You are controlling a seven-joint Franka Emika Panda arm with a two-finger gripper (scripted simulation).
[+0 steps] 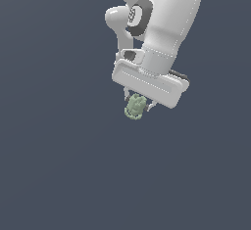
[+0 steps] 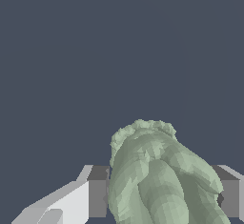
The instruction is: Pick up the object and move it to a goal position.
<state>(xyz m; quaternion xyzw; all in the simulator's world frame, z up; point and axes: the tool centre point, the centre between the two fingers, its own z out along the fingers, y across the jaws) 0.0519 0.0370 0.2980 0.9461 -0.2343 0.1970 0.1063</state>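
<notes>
Between the jaws, object (image 1: pixel 135 107) lengthwise outward

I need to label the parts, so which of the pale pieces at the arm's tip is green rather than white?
The lumpy, ridged object held between the jaws of the gripper is the sage-green one. The gripper body above it is plain white.

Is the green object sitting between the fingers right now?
Yes. In the wrist view the green object fills the gap between the two fingers, with a pad close against each side.
</notes>
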